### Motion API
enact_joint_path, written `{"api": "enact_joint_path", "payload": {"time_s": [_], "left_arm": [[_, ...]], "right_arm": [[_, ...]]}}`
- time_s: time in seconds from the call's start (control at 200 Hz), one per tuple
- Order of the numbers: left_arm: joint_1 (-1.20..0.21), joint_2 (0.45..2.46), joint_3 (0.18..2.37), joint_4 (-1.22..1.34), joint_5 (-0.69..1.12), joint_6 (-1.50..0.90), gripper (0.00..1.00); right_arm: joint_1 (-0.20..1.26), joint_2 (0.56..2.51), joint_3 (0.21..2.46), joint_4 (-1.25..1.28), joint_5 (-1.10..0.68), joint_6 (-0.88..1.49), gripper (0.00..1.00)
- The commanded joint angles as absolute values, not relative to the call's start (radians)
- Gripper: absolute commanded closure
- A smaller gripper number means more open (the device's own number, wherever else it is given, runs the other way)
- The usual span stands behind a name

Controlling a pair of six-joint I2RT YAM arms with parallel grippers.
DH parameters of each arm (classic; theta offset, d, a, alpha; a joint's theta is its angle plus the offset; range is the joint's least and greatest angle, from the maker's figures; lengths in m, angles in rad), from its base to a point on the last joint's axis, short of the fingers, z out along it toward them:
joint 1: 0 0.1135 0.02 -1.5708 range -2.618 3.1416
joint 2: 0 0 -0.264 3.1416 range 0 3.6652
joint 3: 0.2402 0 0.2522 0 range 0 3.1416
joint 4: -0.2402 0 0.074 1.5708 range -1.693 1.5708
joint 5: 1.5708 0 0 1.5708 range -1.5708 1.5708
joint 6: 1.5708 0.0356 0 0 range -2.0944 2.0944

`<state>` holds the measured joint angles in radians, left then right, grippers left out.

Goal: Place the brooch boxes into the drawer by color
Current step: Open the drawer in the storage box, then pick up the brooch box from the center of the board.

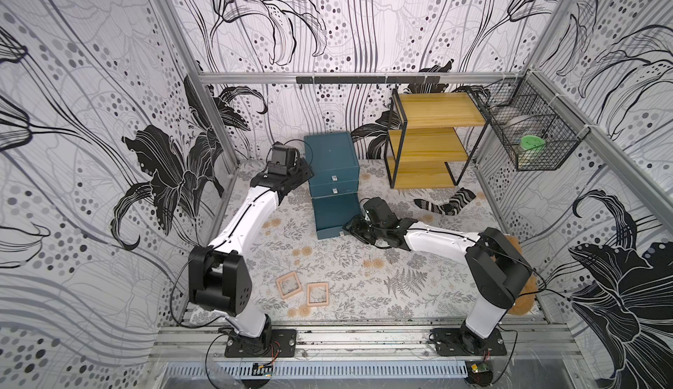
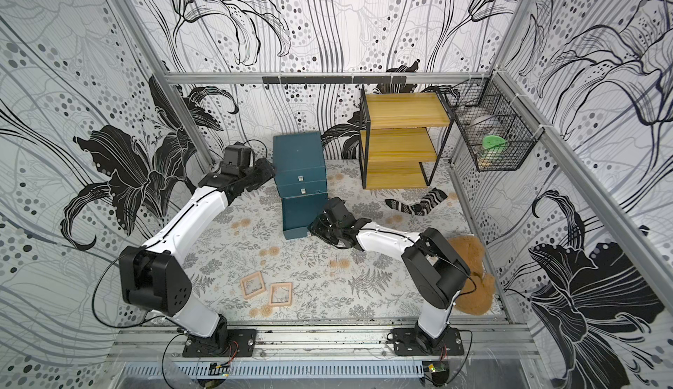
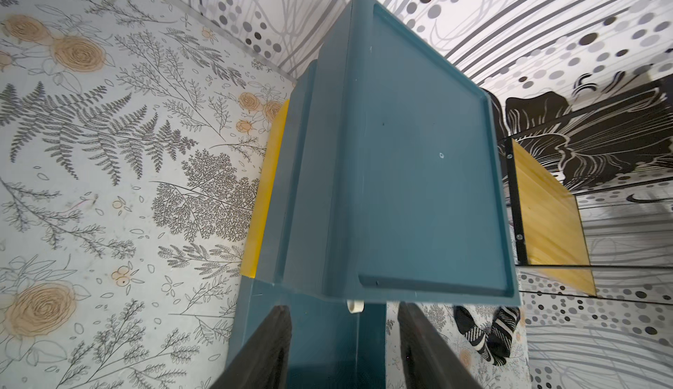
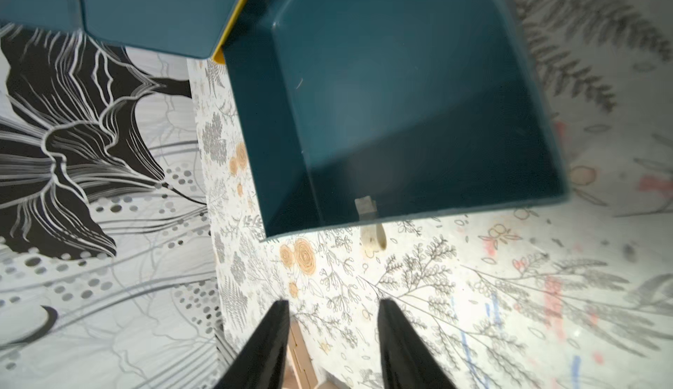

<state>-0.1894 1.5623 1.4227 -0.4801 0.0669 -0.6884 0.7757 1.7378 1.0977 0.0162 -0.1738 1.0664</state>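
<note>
Seen in a top view, two pinkish brooch boxes [image 1: 289, 286] lie on the worktop [image 1: 364, 289] at 7 o'clock from the right fingers [image 4: 269, 347], the nearer pair, by the open drawer [image 1: 333, 212]. Right and left fingers [image 3: 266, 350] stand part-open, empty.

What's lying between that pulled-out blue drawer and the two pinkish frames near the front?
Nothing: only bare flower-printed table cover lies between the open drawer and the pinkish frames, shown in both top views.
</note>
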Motion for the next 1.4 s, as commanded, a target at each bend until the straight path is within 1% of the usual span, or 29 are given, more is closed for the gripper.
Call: {"api": "enact_joint_path", "payload": {"time_s": [0.0,0.18,0.3,0.456,0.591,0.681,0.796,0.851,0.991,1.087,1.212,1.397], "left_arm": [[-0.203,1.467,1.35,-0.477,0.021,-0.703,0.47],[-0.212,1.317,1.229,-0.533,0.014,-0.707,0.47],[-0.216,1.221,1.161,-0.583,0.001,-0.718,0.47],[-0.217,1.105,1.085,-0.638,-0.012,-0.743,0.47],[-0.217,1.025,1.04,-0.69,-0.025,-0.765,0.46],[-0.217,0.981,1.022,-0.729,-0.042,-0.773,0.46],[-0.217,0.936,1.011,-0.774,-0.068,-0.785,0.45],[-0.217,0.916,1.01,-0.791,-0.076,-0.792,0.45],[-0.217,0.88,1.0,-0.847,-0.085,-0.829,0.44],[-0.216,0.857,0.968,-0.907,-0.074,-0.873,0.46],[-0.216,0.81,0.886,-0.991,-0.068,-0.933,0.51],[-0.218,0.733,0.719,-1.025,-0.025,-1.026,0.52]], "right_arm": [[0.816,1.698,1.147,-0.133,-0.131,0.816,0.56],[0.901,1.69,1.184,-0.221,-0.109,0.607,0.57],[0.941,1.696,1.207,-0.237,-0.158,0.496,0.57],[1.019,1.71,1.264,-0.311,-0.144,0.327,0.56],[1.098,1.725,1.291,-0.364,-0.11,0.205,0.49],[1.145,1.741,1.306,-0.396,-0.079,0.141,0.42],[1.192,1.767,1.322,-0.428,-0.04,0.09,0.29],[1.209,1.783,1.329,-0.44,-0.024,0.07,0.26],[1.232,1.796,1.332,-0.45,0.0,0.059,0.25],[1.234,1.787,1.317,-0.442,0.006,0.074,0.26],[1.234,1.761,1.283,-0.423,0.007,0.092,0.27],[1.234,1.702,1.236,-0.404,0.008,0.123,0.3]]}}
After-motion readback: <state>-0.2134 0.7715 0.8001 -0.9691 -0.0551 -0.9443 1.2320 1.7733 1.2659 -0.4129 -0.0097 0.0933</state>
